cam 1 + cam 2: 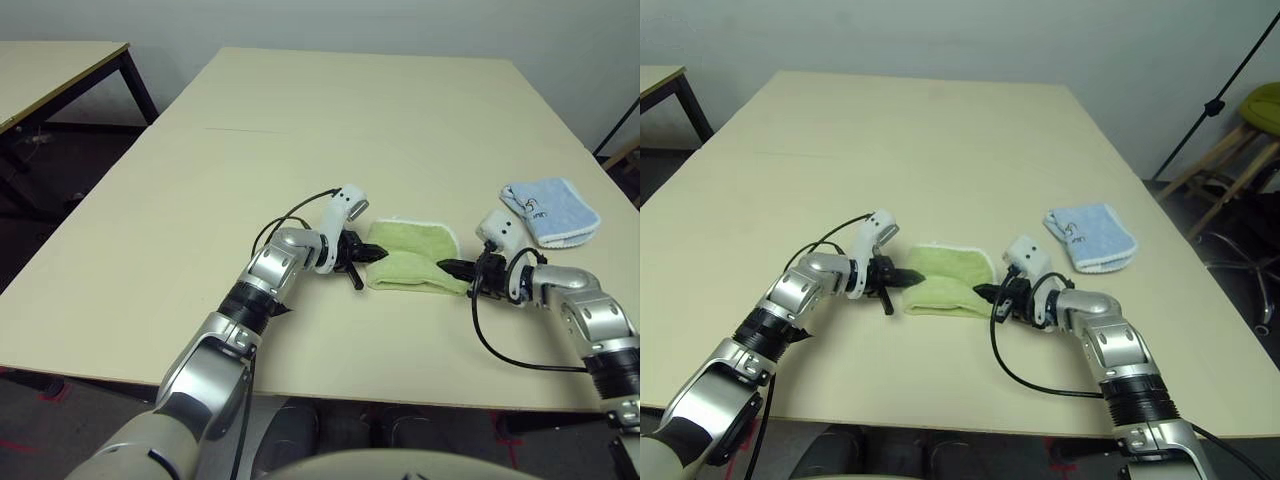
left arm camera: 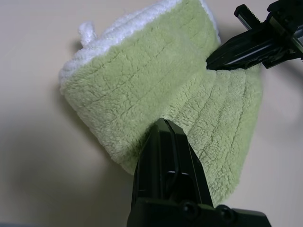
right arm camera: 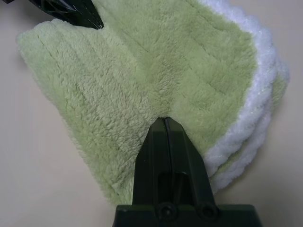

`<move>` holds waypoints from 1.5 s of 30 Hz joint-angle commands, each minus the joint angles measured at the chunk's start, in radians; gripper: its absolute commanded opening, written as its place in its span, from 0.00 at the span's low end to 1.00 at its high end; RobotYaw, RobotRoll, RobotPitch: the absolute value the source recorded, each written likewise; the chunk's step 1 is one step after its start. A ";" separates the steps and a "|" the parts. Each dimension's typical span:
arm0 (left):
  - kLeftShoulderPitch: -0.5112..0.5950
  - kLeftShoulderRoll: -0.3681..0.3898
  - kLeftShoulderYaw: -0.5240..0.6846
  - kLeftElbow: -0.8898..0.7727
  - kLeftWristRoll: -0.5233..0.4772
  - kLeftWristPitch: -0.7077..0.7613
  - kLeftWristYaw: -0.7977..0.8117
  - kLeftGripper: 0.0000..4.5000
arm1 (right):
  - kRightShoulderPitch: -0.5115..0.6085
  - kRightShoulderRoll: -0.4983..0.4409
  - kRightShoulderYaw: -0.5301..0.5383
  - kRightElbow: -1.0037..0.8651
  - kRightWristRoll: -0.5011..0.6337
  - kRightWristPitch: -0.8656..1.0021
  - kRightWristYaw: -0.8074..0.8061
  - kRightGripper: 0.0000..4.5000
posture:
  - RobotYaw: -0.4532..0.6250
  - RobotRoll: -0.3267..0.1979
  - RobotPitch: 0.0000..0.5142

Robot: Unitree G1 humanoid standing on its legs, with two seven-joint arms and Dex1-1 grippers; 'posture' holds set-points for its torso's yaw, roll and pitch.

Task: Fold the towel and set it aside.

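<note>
The towel (image 1: 413, 258) is seen just below the centre of the left eye view, lying folded in a compact bundle on the pale counter (image 1: 300, 150). Its white edging is turned toward the far side, and the green terry faces up.

The left gripper (image 1: 374, 254) is placed at the towel's left end. In the left wrist view its fingers (image 2: 166, 156) are pressed together with no gap between them, their tip buried in the towel's edge, so that a fold of the towel is pinched.

The right gripper (image 1: 447, 267) is placed at the towel's right end, lower right of centre. In the right wrist view its fingers (image 3: 165, 146) are likewise clenched tight, the tip set into the green pile at the near edge, and the towel is gripped there. The white edging is seen stacked in several layers along one side of that view.

A blue cloth (image 1: 550, 211) is lying on the counter at the right of the frame, well apart from the towel. A second table (image 1: 50, 70) is seen at the upper left.
</note>
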 commanded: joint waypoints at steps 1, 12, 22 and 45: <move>-0.011 0.002 0.028 -0.021 -0.012 0.034 0.001 0.00 | -0.012 -0.002 -0.023 0.005 0.030 0.030 0.022 0.01 | 0.45 0.62 0.09; -0.130 -0.053 0.119 -0.021 -0.062 0.086 0.057 0.00 | -0.133 0.030 -0.091 -0.009 0.108 0.073 0.000 0.01 | 0.45 0.62 0.09; -0.122 -0.109 0.129 0.216 0.011 -0.050 0.170 0.00 | -0.146 0.122 -0.067 0.167 0.023 -0.012 -0.092 0.01 | 0.45 0.62 0.09; -0.149 -0.006 0.299 0.022 -0.187 0.403 0.117 0.42 | -0.104 -0.067 -0.134 -0.073 0.095 0.014 0.078 0.37 | 0.45 0.62 0.11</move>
